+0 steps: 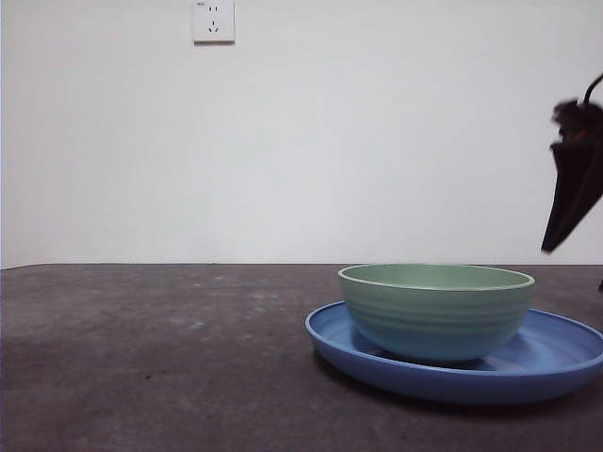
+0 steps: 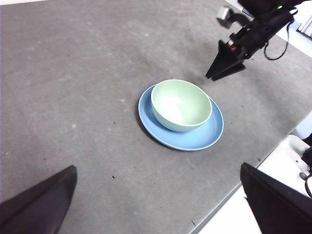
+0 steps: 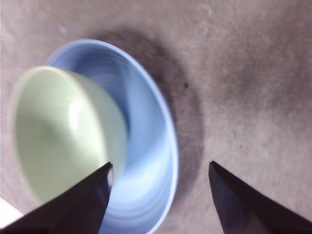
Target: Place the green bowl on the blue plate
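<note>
A: From the front, where is the bowl?

B: The green bowl sits upright on the blue plate, left of the plate's middle, on the dark grey table. A black gripper tip hangs at the right edge, above the plate and clear of it. A white wall socket sits high on the wall.

A: And the left wrist camera?

B: The left gripper is high and well apart from the dishes, its two jaws spread wide with nothing between them. Below it the green bowl rests inside the blue plate, set toward one side so more blue rim shows on the other. The right gripper hovers just beyond the plate, touching neither dish.

A: The right wrist camera?

B: The picture is blurred. The right gripper has its jaws parted and empty, above the plate's edge. The green bowl stands on the blue plate, beside one jaw, not gripped.
</note>
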You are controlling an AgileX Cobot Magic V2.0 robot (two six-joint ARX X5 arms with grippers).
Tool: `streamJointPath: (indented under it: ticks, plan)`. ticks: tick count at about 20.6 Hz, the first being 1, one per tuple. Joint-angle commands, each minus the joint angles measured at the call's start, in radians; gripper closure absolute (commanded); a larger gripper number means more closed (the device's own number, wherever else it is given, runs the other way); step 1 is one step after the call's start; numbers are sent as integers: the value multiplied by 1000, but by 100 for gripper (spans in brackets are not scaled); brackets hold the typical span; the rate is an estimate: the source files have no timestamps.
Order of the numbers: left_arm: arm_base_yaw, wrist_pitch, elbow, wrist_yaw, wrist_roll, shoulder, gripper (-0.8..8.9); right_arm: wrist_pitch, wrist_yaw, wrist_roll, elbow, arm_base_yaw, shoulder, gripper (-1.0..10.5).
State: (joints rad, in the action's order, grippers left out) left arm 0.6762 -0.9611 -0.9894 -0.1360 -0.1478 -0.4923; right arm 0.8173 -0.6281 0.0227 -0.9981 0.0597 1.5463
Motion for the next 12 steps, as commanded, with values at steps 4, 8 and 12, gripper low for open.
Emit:
streamJointPath:
  ticks: [4,8,12]
  plan:
    - [4,11,-10,-3,-3,-3,256,-48,-47,-51,-16,-19,116,688]
    - [4,11,-10,-3,-3,-3,256,-63,-52,-56,-16,-53,165,724]
    - [4,11,-10,-3,-3,-3,256,-80,6,-50,-16,-85,184,782]
